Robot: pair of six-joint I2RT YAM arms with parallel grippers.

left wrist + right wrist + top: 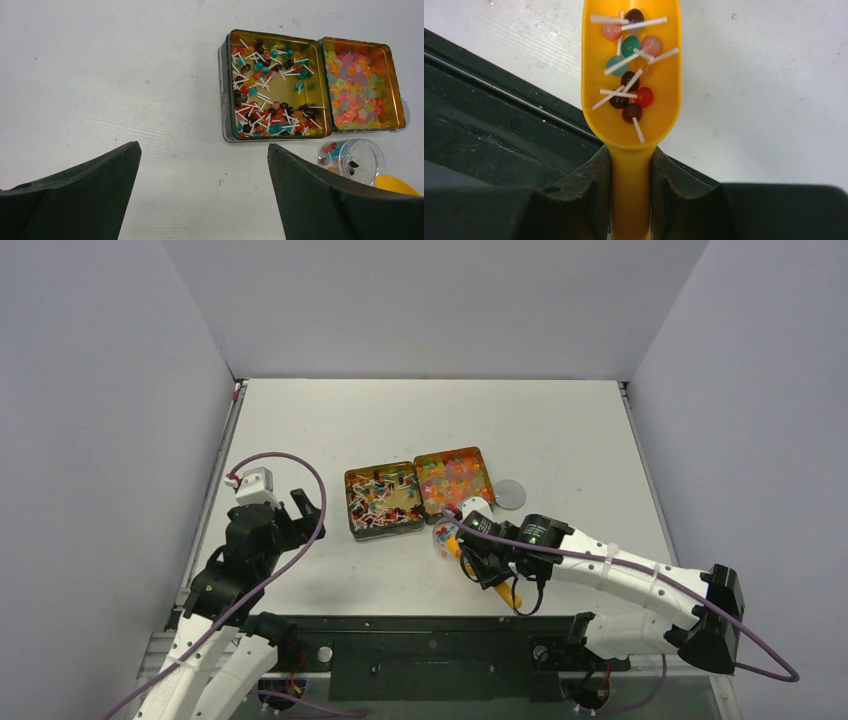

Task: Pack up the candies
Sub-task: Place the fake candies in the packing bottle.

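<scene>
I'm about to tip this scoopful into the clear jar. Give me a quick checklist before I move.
1. Right gripper shut on the scoop handle: ok.
2. Candies all inside the bowl, none over its rim: ok.
3. Scoop over the jar mouth: not ok, it sits beside the jar.
4. Room in the jar: ok, only a few pieces inside.
5. Jar upright and steady: cannot tell.
6. Left gripper open and away from the jar: ok.
</scene>
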